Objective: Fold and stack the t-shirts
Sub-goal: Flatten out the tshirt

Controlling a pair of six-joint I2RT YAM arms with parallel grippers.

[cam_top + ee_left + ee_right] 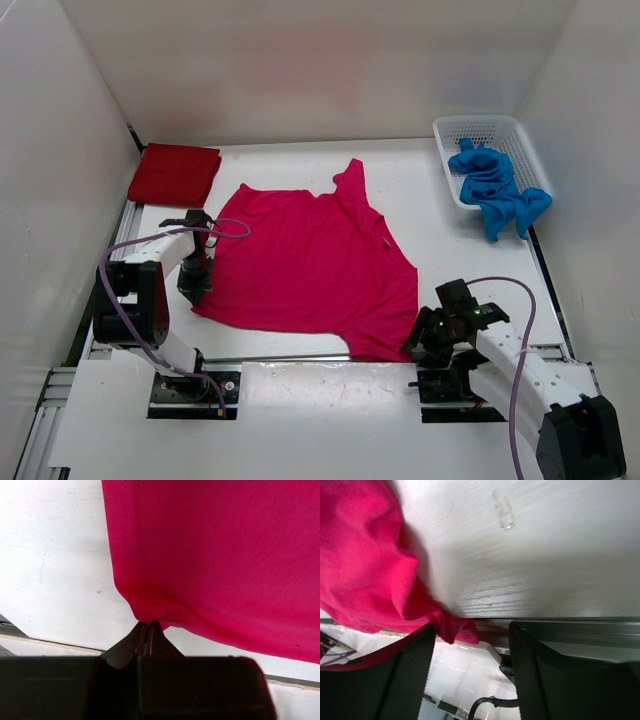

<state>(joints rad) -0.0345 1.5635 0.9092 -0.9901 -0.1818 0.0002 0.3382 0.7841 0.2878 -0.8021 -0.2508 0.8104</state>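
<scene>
1. Three t-shirts: one magenta-pink t-shirt [310,255] between the two pairs of jaws, one dark red t-shirt [173,174] beyond the left jaws, one blue t-shirt [495,190] well beyond the right jaws.
2. One basket [480,128].
3. Two pairs of jaws.
4. One counter [455,250].

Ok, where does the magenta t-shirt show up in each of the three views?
Top external: the magenta t-shirt lies spread flat across the centre of the picture.
Left wrist: it fills the upper right, with one corner pinched in the shut left gripper.
Right wrist: it is bunched at the upper left.
Shared landmark: the metal rail that runs just past the shirt's near hem.
</scene>
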